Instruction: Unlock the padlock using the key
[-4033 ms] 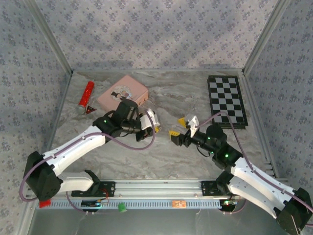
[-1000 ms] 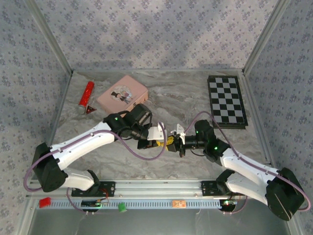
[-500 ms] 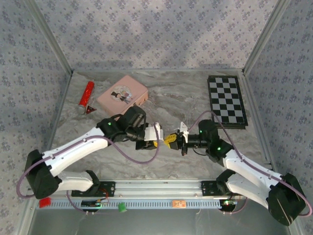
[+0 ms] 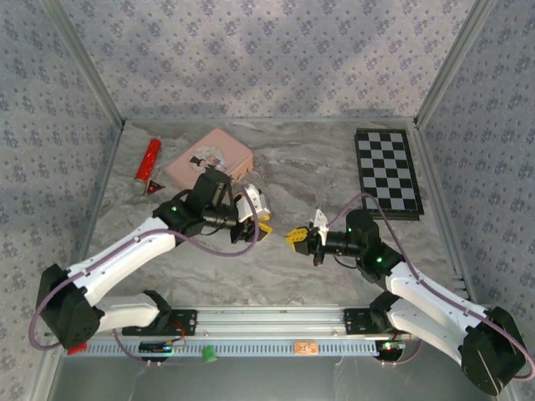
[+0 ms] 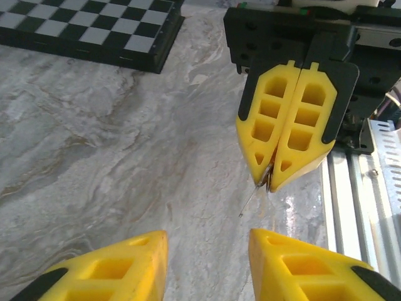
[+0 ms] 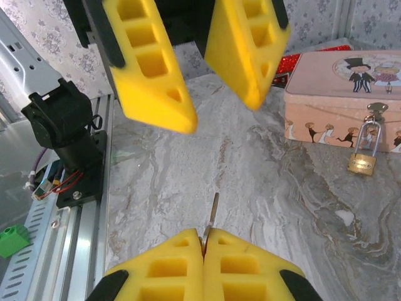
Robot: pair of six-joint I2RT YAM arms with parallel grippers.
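On the marbled desk (image 4: 334,167), the right jaws clamp the key (image 6: 215,210), facing the left jaws, parted and empty; the padlock (image 6: 361,162) hangs from the tin (image 6: 338,88) behind the left jaws.

Bright, even light, soft faint shadows, all views fairly sharp.
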